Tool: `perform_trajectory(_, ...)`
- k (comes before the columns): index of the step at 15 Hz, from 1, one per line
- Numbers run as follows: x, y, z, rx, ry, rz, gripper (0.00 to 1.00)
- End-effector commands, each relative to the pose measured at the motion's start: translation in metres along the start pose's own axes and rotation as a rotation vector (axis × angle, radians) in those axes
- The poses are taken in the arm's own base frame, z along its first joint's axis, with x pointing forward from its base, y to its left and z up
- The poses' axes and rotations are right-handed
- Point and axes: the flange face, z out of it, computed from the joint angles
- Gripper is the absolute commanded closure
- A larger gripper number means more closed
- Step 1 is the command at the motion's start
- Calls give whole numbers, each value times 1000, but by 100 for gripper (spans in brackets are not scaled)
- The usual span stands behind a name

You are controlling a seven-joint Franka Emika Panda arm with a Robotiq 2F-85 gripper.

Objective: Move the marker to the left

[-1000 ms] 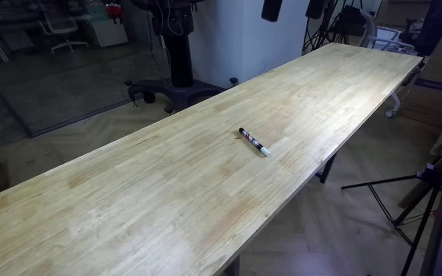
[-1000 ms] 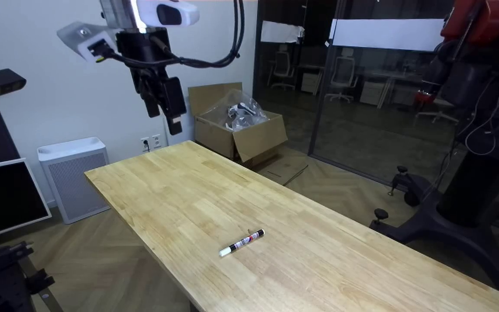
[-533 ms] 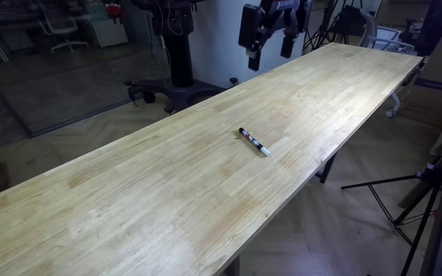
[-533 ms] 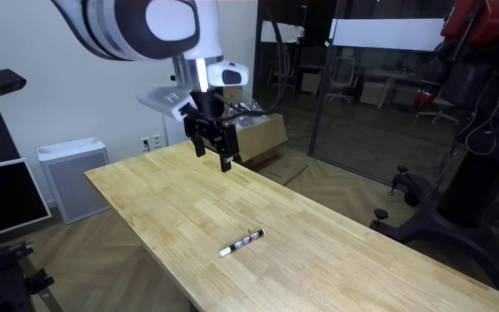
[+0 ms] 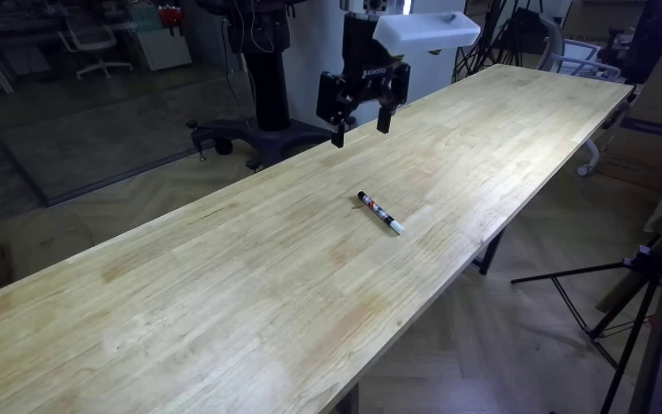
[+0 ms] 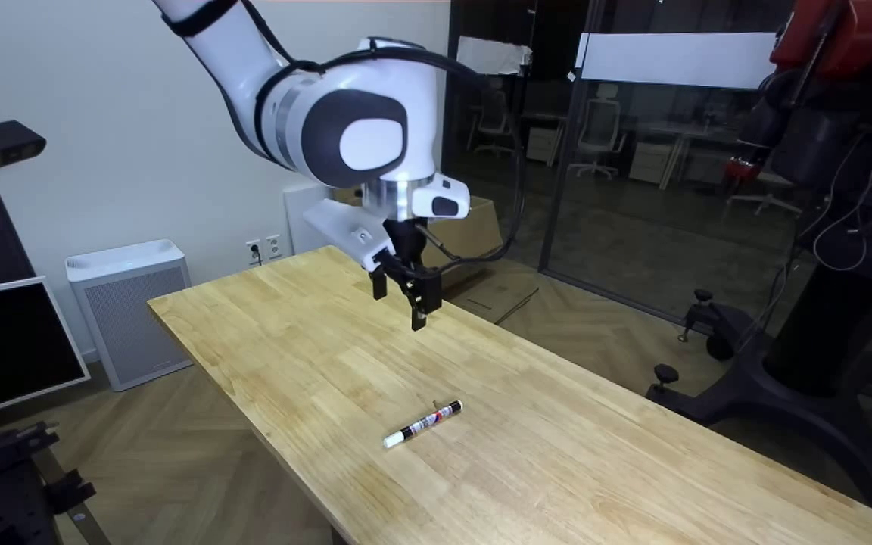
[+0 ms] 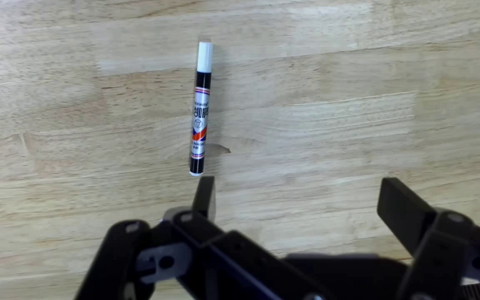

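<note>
The marker (image 5: 380,213) lies near the centre of the frame in an exterior view, white end towards the lower right, its whole length on the tabletop (image 5: 193,305). Your tool (image 5: 361,135) hangs at the upper middle, well apart from it, fingers (image 5: 384,122) spread with nothing between them; held so, it is probably set for a pick, and the move left looks not yet begun.

In an exterior view you get the arm (image 6: 337,121), entering from the upper left, which the wrist view leaves out. It points the tool down towards the tabletop, likely so you can lower it onto the marker (image 6: 422,425), at lower middle.

The wrist view gives you what the outside views are too coarse for: the marker's lettering, and how the fingers line up. Here the marker (image 7: 200,108) runs nearly vertical in the upper half, left of centre, white end topmost; one finger shows just below its lower end, the other well apart at the right. Since the fingers are parted across the frame, they should close across the marker with little turn, but you would first need to bring the gap leftward and upward.
</note>
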Motion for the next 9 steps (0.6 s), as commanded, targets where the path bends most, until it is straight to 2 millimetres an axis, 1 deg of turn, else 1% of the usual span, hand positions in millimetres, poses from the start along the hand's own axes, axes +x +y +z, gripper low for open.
perform_trajectory(1,21,4,23,-6,-34,-10,0)
perform_trajectory(4,25,10,46,-33,-39,-22,0)
perform_trajectory(9,19,25,87,-78,-68,-27,0)
